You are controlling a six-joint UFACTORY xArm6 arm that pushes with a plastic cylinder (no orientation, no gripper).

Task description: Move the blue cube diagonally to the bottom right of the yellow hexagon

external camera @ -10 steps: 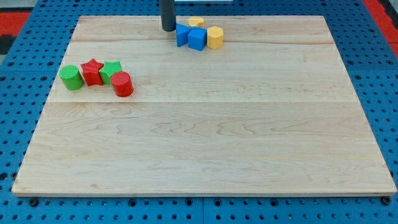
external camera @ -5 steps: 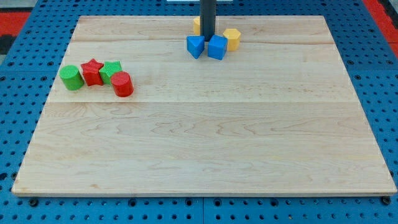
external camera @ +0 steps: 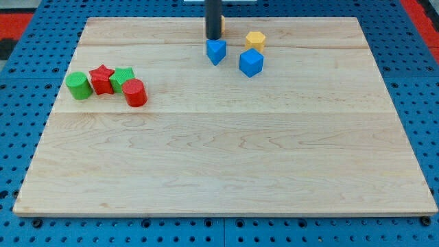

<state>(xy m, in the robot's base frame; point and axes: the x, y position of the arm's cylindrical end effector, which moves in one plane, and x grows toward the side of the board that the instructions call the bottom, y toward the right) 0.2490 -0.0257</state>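
Tip [external camera: 213, 38] just above blue wedge [external camera: 216, 51]

No readable text anywhere

The wooden board [external camera: 226, 137], the coloured blocks and the blue pegboard [external camera: 20, 103] around it carry no letters, numbers, labels, brand marks or signs that can be made out.

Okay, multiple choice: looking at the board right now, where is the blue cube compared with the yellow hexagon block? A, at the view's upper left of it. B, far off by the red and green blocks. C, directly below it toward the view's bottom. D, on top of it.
C: the blue cube sits just below the yellow hexagon block toward the view's bottom, close beneath it, not yet off to its lower right.
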